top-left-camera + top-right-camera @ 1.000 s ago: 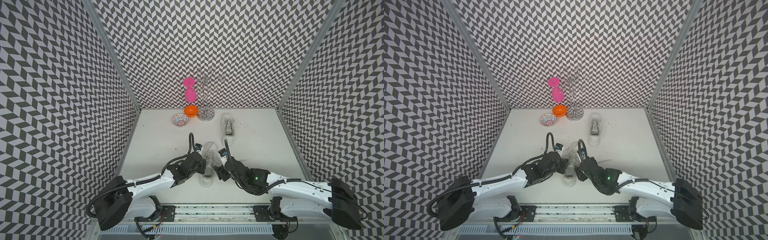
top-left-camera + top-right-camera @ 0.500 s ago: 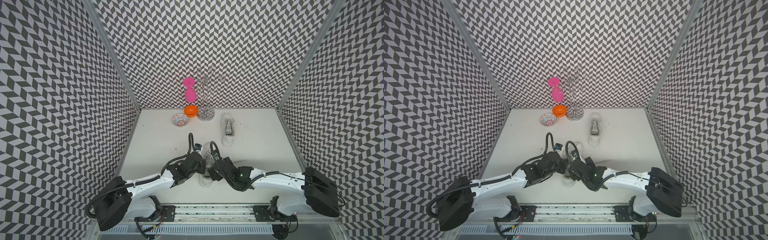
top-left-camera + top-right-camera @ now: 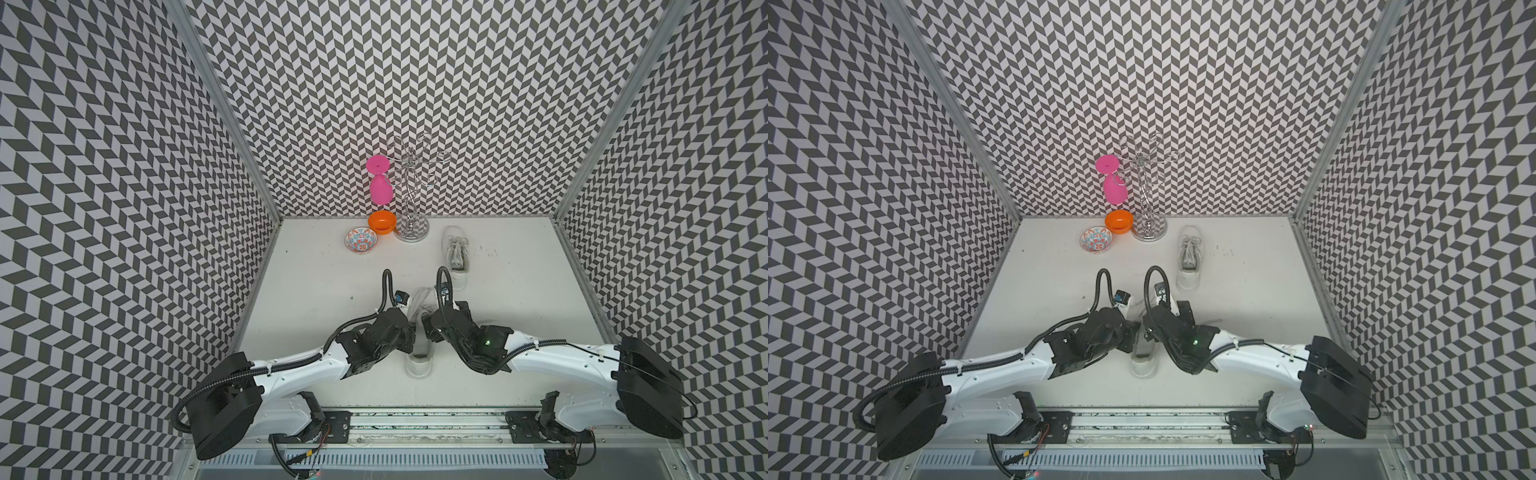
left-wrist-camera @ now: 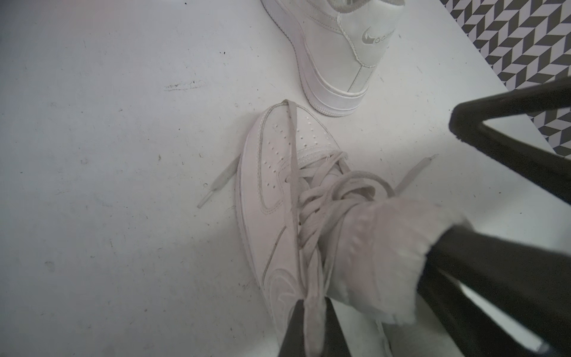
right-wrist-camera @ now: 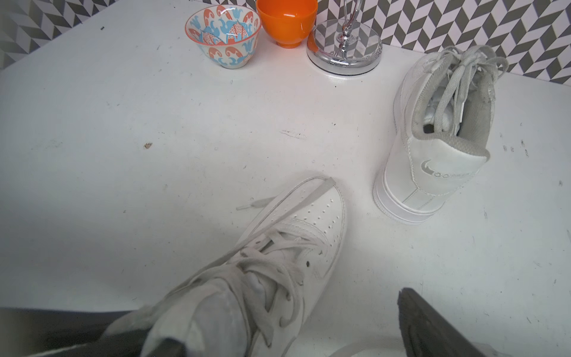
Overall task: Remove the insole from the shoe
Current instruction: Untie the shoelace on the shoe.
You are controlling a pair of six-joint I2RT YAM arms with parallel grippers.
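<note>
- Left wrist view, item one: left gripper [image 4: 312, 309], pressed together on a pale strip at the laced edge of the shoe [image 4: 272, 201]. Whether it is lace or eyelet edge, I cannot tell. The grip is unchanged over the last second, and I read it as the anchor.
- Right gripper [image 3: 432, 332]: changed. A second ago it sat off the shoe's flank. Half a second ago it reached across the collar. Now it is slightly further forward, with the forearm swung outward. Its jaws are spread and pinch nothing, and one finger rests against the raised tongue [image 5: 200, 309].
- Shoe: same spot, toe pointing away from both grippers, heel [image 3: 417, 368] behind their fingertips.
- Insole: no part shows outside the shoe in any view. I judge it lies on the grey floor of the opening [image 3: 422, 348], just behind and below the right gripper's fingertips. I cannot tell it from the lining.
- Meaning for the task: the reach-in has yielded nothing yet, so extraction has not begun. The next move calls for a finger going down past the tongue to the insole's heel edge.
- Second shoe [image 5: 432, 154]: ahead of the right gripper, apart from the worked shoe.
</note>
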